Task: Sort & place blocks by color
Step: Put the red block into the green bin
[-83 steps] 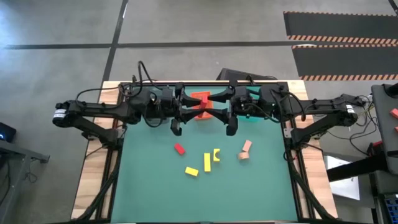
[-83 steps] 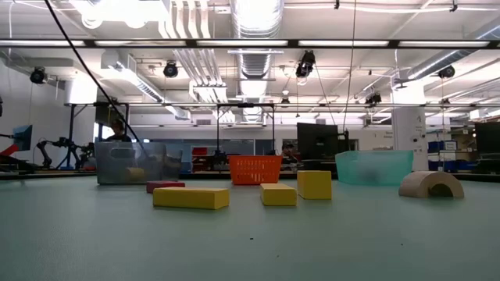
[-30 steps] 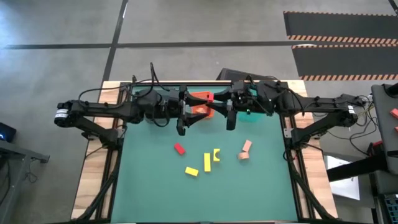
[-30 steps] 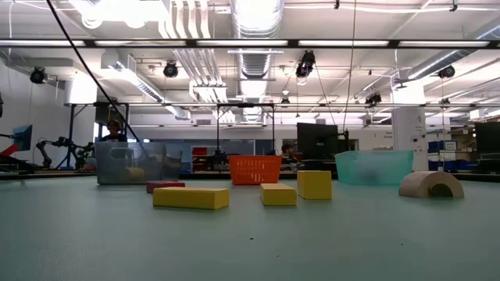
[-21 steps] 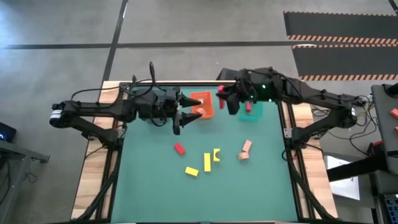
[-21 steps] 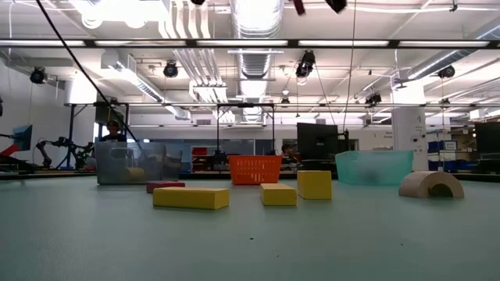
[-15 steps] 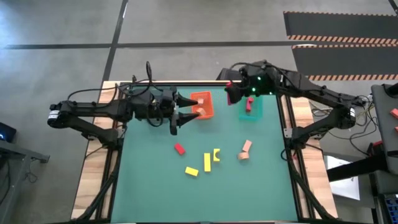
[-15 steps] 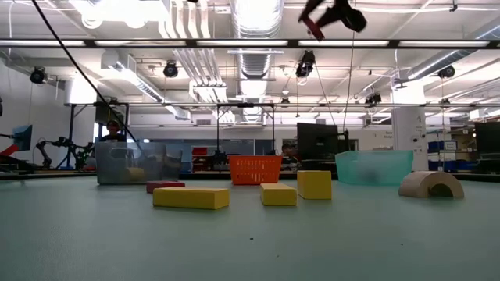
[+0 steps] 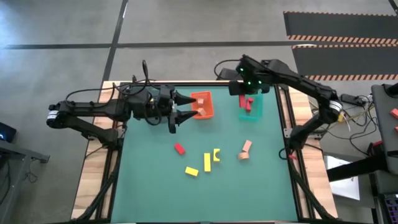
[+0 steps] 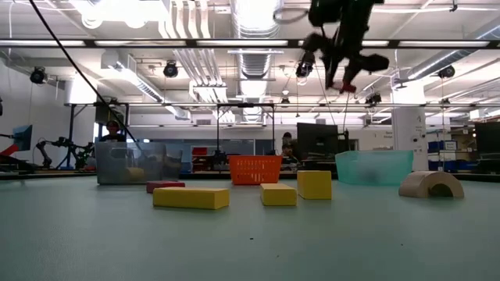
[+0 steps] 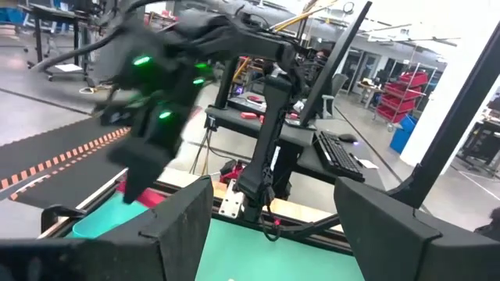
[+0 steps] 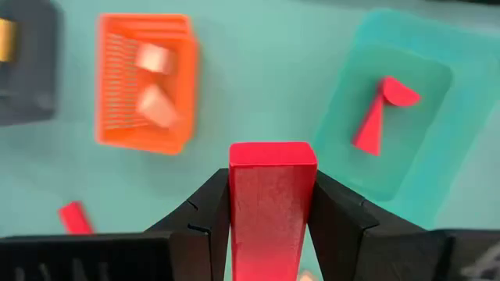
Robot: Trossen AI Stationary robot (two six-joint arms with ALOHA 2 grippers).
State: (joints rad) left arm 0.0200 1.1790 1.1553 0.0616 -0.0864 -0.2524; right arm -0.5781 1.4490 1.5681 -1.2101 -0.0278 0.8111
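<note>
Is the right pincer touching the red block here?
Touching. In the right wrist view, the right pincer has both fingers pressed against the sides of the red block, above the teal tray.

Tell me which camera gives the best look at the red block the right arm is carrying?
The right wrist view: the red block fills the middle, pinched between the right tool's fingers. The high view hides it under the arm above the teal tray. The low view shows only a red speck; the left wrist view, a blur.

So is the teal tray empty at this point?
No: the right wrist view shows a red block already lying in the teal tray, while the right gripper holds another red block.
</note>
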